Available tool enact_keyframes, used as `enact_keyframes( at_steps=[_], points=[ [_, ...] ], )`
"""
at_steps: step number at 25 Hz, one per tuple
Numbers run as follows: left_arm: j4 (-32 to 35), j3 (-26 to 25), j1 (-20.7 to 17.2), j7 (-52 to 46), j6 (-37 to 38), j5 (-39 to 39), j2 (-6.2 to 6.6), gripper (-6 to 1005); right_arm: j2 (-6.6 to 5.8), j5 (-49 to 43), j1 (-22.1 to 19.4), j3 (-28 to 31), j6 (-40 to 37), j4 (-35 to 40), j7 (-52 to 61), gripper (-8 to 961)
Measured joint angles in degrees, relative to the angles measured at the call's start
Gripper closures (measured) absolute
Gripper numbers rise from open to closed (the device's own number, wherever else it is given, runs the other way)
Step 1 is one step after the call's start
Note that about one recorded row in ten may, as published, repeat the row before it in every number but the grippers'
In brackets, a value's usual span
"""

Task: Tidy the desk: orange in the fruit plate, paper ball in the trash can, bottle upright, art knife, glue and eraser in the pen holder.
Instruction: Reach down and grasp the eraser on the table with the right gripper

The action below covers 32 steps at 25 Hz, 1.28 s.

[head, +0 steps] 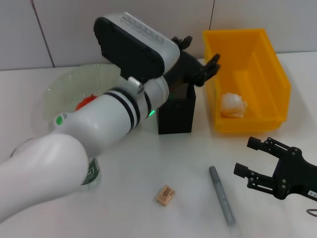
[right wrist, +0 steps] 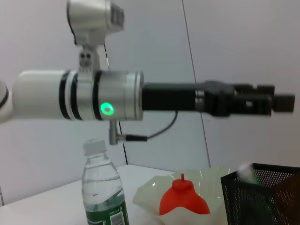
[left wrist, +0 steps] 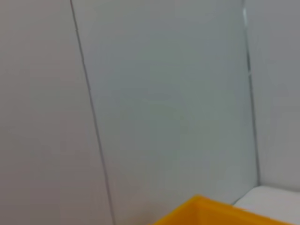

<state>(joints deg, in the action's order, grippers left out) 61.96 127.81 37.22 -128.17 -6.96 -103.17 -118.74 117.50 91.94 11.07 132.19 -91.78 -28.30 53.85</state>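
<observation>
The left gripper (head: 200, 57) is hovering high over the black mesh pen holder (head: 177, 115), at about 12 o'clock on the white desk (head: 148, 168), with its black fingers (head: 212, 66) standing apart and nothing between them; in the right wrist view the same gripper (right wrist: 276, 101) is reaching out level, above the holder's rim (right wrist: 262, 187). The right gripper (head: 250, 156) is hovering still at about 4 o'clock, its jaws spread wide and empty. The orange-red fruit (head: 86, 101) is lying in the translucent pale green fruit plate (head: 64, 89) at 10 o'clock, partly hidden behind the left arm. The crumpled white paper ball (head: 233, 105) is sitting inside the yellow plastic bin (head: 267, 64) at 1 o'clock, just beside the pen holder. The clear plastic water bottle with a green label (right wrist: 102, 187) is standing upright, and in the head view only part of it is showing under the left arm at 8 o'clock. The small tan block eraser (head: 165, 195) is lying on the desk at 6 o'clock, and the long grey art knife (head: 223, 199) is lying near it at 5 o'clock, between the eraser and the right gripper. Something pale is showing through the holder's mesh in the right wrist view, but I cannot tell what it is.
</observation>
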Motion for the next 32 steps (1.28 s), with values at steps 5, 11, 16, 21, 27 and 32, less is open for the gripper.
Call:
enact_keyframes(
  at_steps=[5, 11, 16, 21, 27, 32],
  points=[
    [9.5, -5.3, -5.6, 0.4, 9.4, -3.4, 0.22, 249, 0.00, 0.1, -0.1, 0.0, -0.1, 0.0, 0.0, 144],
    [19.5, -16.8, -10.6, 13.8, 35.1, 4.1, 0.10, 159, 0.01, 0.1, -0.1, 0.0, -0.2, 0.0, 0.0, 144],
    [16.9, -25.6, -15.6, 37.1, 53.9, 27.5, 0.08, 149, 0.01, 0.3, -0.1, 0.0, -0.3, 0.0, 0.0, 144],
    [12.7, -29.0, -16.6, 45.3, 63.1, 33.8, 0.13, 151, -0.02, 0.1, -0.7, 0.0, -0.8, -2.9, 3.6, 143],
    [-29.0, -41.9, -17.8, 81.6, 102.1, 42.2, 0.39, 152, -0.31, -6.8, -2.0, 0.0, -3.4, -21.6, 27.2, 144],
    [-42.4, -43.8, -17.7, 92.7, 103.0, 42.2, 0.42, 152, -0.32, -22.1, 0.9, -1.5, -5.8, -43.8, 49.2, 145]
  ],
)
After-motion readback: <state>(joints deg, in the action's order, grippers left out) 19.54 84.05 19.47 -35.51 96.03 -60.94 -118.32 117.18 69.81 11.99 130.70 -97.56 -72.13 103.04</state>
